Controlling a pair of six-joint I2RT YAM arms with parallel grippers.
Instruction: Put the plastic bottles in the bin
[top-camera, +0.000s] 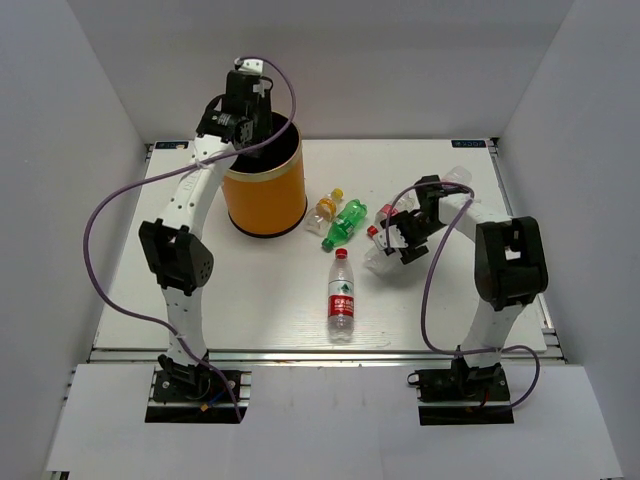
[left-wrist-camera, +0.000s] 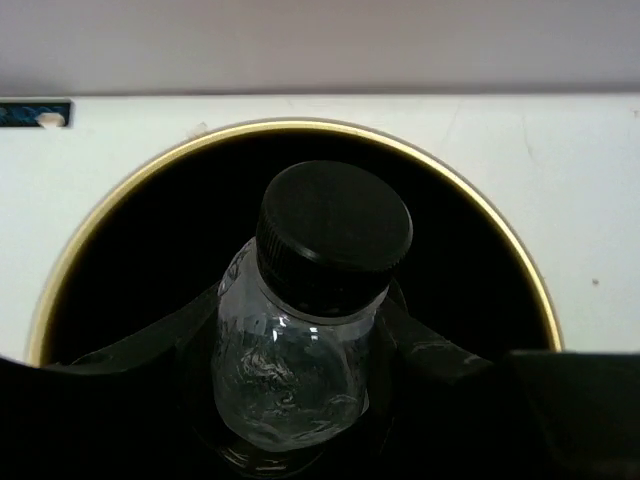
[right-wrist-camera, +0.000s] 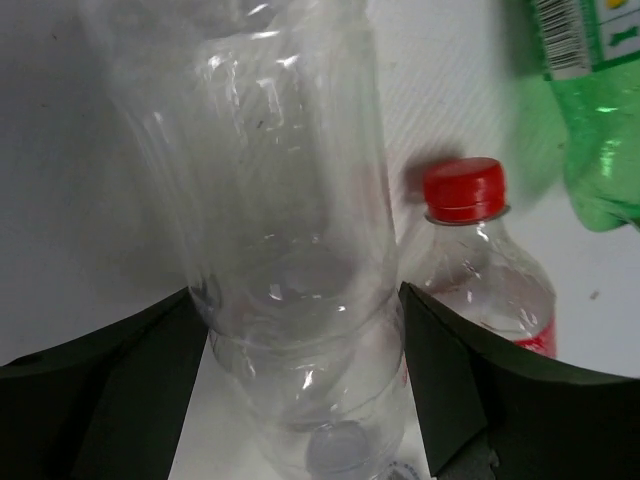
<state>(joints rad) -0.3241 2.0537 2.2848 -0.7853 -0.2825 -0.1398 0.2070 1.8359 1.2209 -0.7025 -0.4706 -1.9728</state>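
We are clamping the left gripper (left-wrist-camera: 300, 335) on the black-capped bottle (left-wrist-camera: 335, 235) above the bin (left-wrist-camera: 120, 190). The right gripper (right-wrist-camera: 300, 310), jaws apart, is straddling the clear bottle (right-wrist-camera: 290, 200) on the table (light, thin-walled, slippery: grip mid-body).

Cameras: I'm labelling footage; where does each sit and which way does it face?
Top external: above and behind the arms, looking down on the table; left arm and right arm show.
Left wrist: over the bin, looking in; left gripper holds a black-capped bottle.
Right wrist: low over the table; right gripper straddles a clear bottle.
Shared: top and left wrist see the bin.
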